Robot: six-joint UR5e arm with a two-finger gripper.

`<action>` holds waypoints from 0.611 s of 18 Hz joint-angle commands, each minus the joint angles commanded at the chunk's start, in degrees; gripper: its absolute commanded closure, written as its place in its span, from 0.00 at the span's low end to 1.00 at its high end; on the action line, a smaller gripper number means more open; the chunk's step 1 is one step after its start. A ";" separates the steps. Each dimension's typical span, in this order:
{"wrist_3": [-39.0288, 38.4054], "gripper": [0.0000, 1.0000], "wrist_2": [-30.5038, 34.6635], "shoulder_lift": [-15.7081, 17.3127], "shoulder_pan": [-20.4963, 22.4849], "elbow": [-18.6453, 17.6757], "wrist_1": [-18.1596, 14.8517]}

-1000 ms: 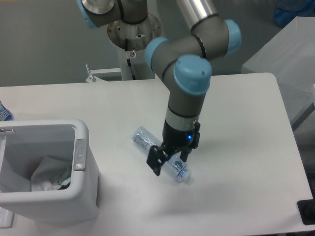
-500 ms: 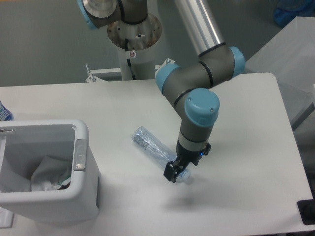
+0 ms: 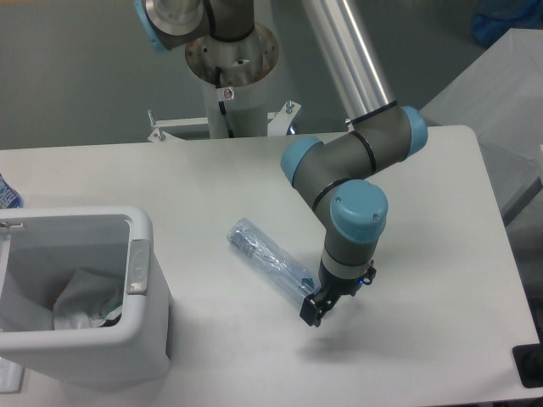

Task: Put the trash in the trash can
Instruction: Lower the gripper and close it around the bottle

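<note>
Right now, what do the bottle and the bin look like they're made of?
Bottle: thin clear plastic with a bluish tint, crushed; the table shows faintly through it. Bin: white rigid plastic by the look, smooth and matte to slightly glossy, with a thick moulded rim, rounded corners and a grey strip on one side, its material unclear.

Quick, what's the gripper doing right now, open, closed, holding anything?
Gripper: open, holding nothing; it sits at the cap end of the crushed plastic bottle.

Clear crinkled plastic bottle (image 3: 270, 260), glossy white plastic trash can (image 3: 140, 280), matt table (image 3: 424, 212).
</note>
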 joint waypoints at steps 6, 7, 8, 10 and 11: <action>0.26 0.04 1.14 -0.62 -0.17 -0.70 0.09; 0.26 0.07 1.75 -0.71 -0.18 -0.88 0.00; 0.26 0.10 2.02 -0.97 -0.26 -0.97 0.00; 0.09 0.19 2.02 -0.97 -0.35 -0.88 0.00; 0.00 0.23 2.02 -0.88 -0.35 -0.88 0.00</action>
